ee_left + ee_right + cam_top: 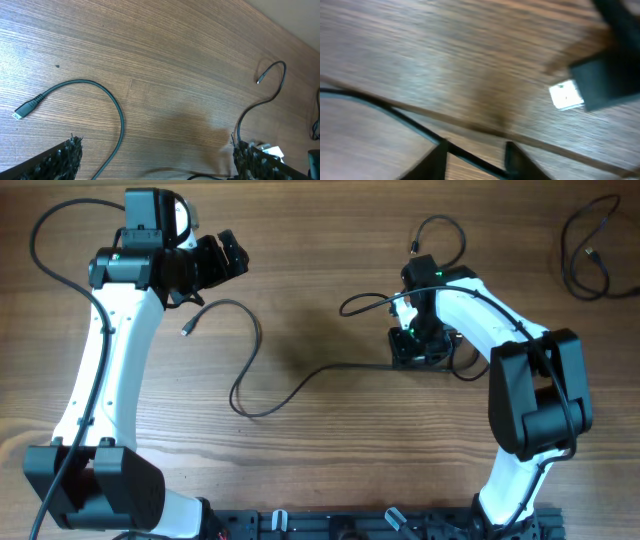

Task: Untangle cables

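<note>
Guessing these cables (pixel 121 120) are light, floppy and slippery, so pinch mid-strand. The right gripper (pixel 477 155) straddles one strand (pixel 395 113), too blurry to call it clamped; the left gripper (pixel 157 149) gapes open, plug end (pixel 25 109) beside one finger.

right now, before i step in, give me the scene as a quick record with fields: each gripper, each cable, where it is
left gripper: above the table, left side, jaws wide open, holding nothing
right gripper: down at the long cable, jaws either side of it; view blurred, grip unclear
long cable: curves across the table from the right gripper to its free plug near the left gripper
separate cable: loose loop in the far right corner, apart from both arms
</note>
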